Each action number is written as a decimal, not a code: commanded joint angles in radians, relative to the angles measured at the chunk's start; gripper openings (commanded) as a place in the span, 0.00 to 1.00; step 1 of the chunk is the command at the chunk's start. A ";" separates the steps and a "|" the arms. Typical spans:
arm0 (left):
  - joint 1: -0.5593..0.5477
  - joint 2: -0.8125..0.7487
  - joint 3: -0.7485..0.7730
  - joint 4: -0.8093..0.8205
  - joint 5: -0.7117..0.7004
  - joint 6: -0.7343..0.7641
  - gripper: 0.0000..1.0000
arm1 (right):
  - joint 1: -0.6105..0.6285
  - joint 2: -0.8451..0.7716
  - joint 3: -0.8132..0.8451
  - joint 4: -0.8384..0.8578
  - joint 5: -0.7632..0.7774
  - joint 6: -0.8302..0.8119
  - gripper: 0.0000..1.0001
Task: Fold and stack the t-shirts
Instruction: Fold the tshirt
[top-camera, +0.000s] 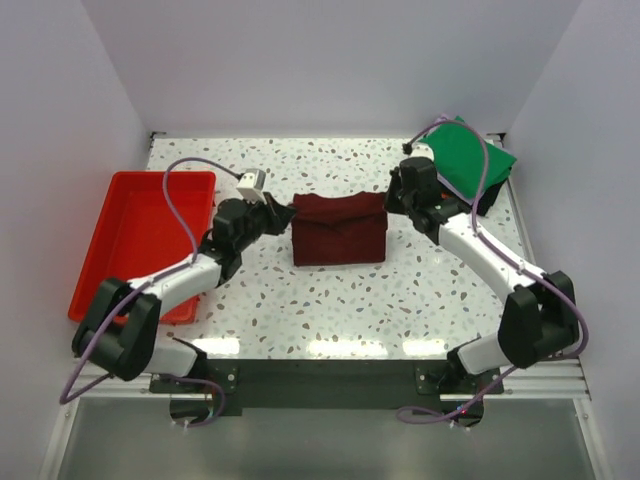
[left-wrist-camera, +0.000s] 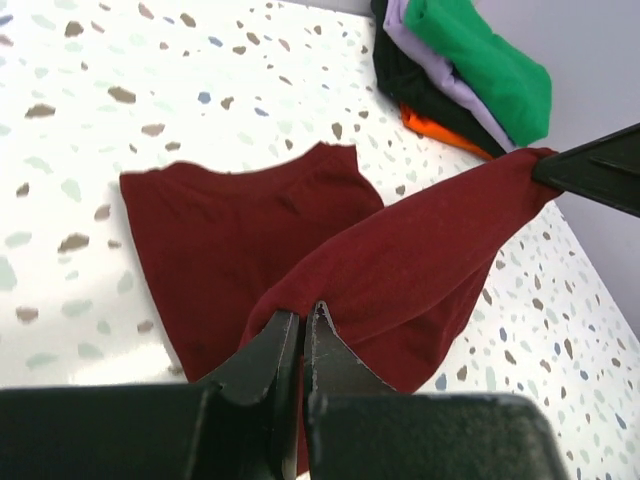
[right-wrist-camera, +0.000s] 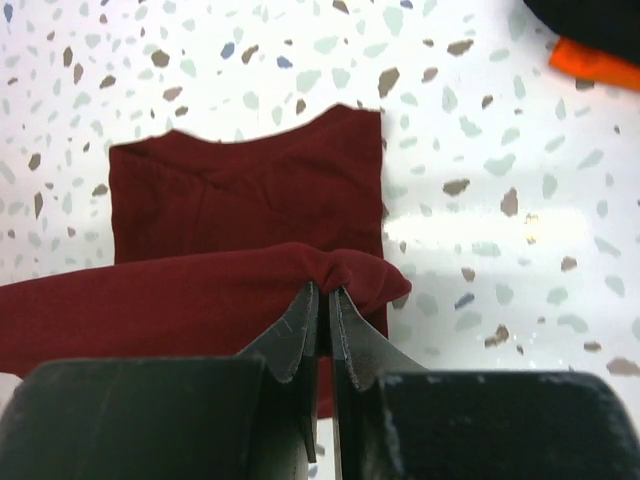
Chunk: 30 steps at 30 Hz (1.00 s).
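The dark maroon t-shirt (top-camera: 340, 230) lies partly folded in the middle of the table. My left gripper (top-camera: 283, 213) is shut on its left far corner and my right gripper (top-camera: 393, 200) is shut on its right far corner, holding that edge lifted and stretched between them. The left wrist view shows my left gripper (left-wrist-camera: 302, 318) pinching the maroon cloth (left-wrist-camera: 420, 250). The right wrist view shows my right gripper (right-wrist-camera: 325, 293) pinching the raised fold (right-wrist-camera: 200, 300). A stack of folded shirts, bright green (top-camera: 470, 160) on top, sits at the far right; black, lavender and orange layers (left-wrist-camera: 430, 85) show beneath it.
A red plastic tray (top-camera: 140, 235) stands at the left edge of the speckled table (top-camera: 350, 300). White walls close in the back and sides. The stack sits against the right wall.
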 joint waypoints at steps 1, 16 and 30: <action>0.062 0.114 0.105 0.114 0.099 0.014 0.00 | -0.031 0.080 0.124 0.074 -0.024 -0.042 0.00; 0.189 0.562 0.435 0.146 0.268 -0.006 0.00 | -0.087 0.475 0.393 0.062 -0.072 -0.050 0.00; 0.234 0.524 0.543 0.047 0.219 0.062 0.90 | -0.122 0.395 0.432 0.036 -0.188 -0.110 0.96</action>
